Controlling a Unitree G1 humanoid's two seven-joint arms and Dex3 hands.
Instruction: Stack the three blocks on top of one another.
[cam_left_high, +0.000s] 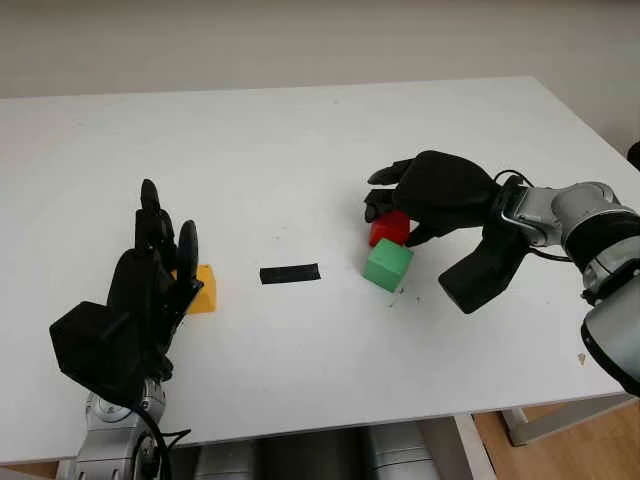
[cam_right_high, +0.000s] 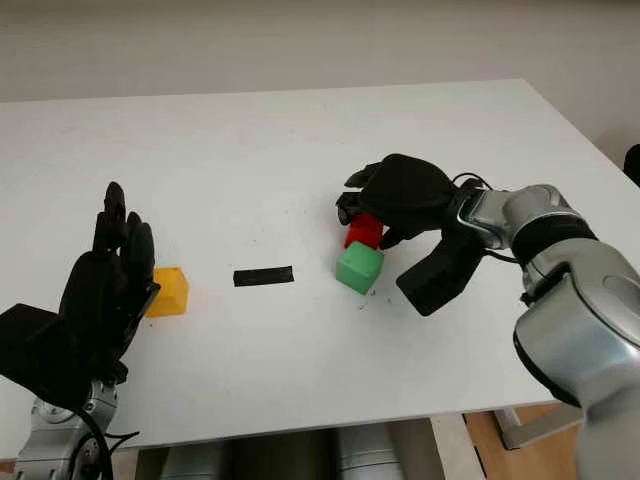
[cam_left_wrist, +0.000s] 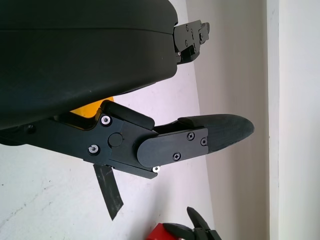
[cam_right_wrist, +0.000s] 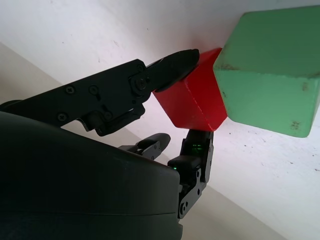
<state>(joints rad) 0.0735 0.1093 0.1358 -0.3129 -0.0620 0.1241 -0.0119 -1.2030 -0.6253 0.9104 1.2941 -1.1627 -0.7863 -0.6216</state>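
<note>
On the white counter, the right hand is pinching the red block, touching the green block; left hand is open at lower left beside the yellow block.

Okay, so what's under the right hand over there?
The red block, pinched between the right hand fingers. It sits against the green block, which lies beside the hand. The palm covers the red block's far side.

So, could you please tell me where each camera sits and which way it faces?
Left and right eye views: on the head, looking down at the white table; both arms show.
Left wrist view: by the open left hand, beside the yellow block.
Right wrist view: under the right hand, gripping the red block beside the green block.
All share the red block.
</note>
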